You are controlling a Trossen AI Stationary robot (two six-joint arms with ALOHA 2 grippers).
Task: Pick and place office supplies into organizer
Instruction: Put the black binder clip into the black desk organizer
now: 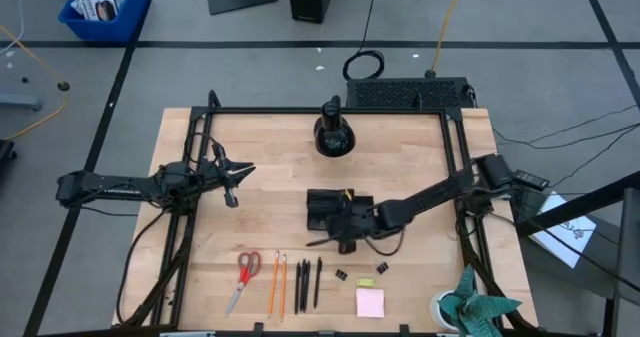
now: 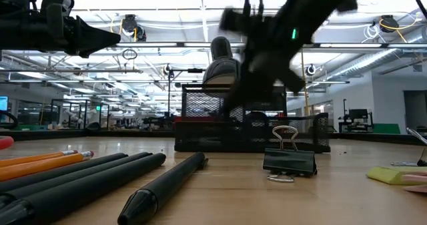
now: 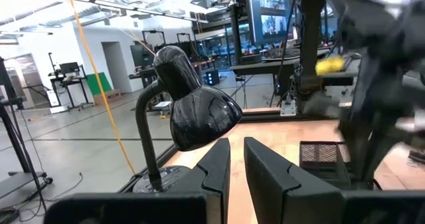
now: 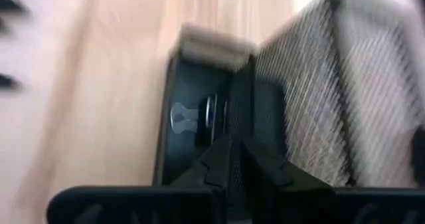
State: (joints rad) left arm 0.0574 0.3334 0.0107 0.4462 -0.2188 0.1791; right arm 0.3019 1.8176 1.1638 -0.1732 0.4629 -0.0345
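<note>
The right fingers, almost pressed together and holding nothing I can see, hang over the organizer and might knock it sideways.

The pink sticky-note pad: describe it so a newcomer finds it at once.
Start at the wooden table and follow the row of supplies along its near edge, from the red-handled scissors rightward past the pencils and pens. The pink sticky-note pad lies at the row's right end, the only flat, square, pink item there.

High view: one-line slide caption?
Right gripper over the black organizer; left gripper waits; pens lined up at the table's near edge.
</note>
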